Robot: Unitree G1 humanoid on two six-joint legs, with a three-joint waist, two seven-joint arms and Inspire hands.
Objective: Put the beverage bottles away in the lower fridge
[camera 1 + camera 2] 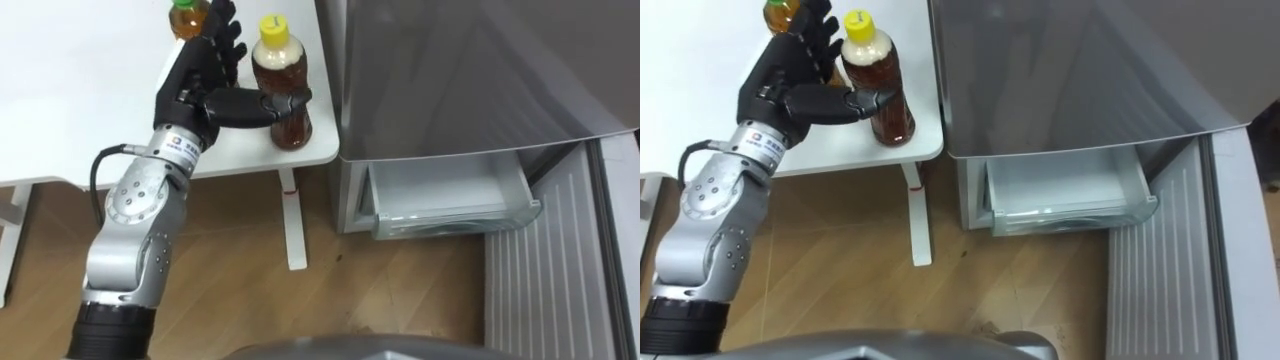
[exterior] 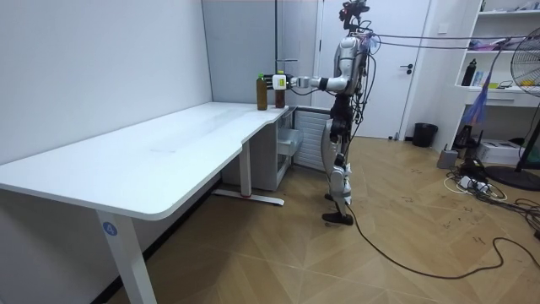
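The yellow-capped bottle [image 1: 282, 95] stands upright on the white table [image 1: 80, 100] at the corner beside the fridge [image 1: 460, 70], whose lower drawer [image 1: 450, 195] is pulled out (nothing shows inside). The left hand [image 1: 205, 85] is at the bottle's left side, fingers [image 1: 222, 40] straight and spread upward and thumb laid across the front, not closed round it. A second bottle [image 1: 187, 18] stands just behind the fingers, further along the table's edge.

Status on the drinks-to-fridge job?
Done: lower fridge drawer is pulled open, no bottle visible inside. In hand: left hand open at the yellow-capped bottle, thumb across it, not lifted. Left: both it and the green-capped bottle are on the white table.
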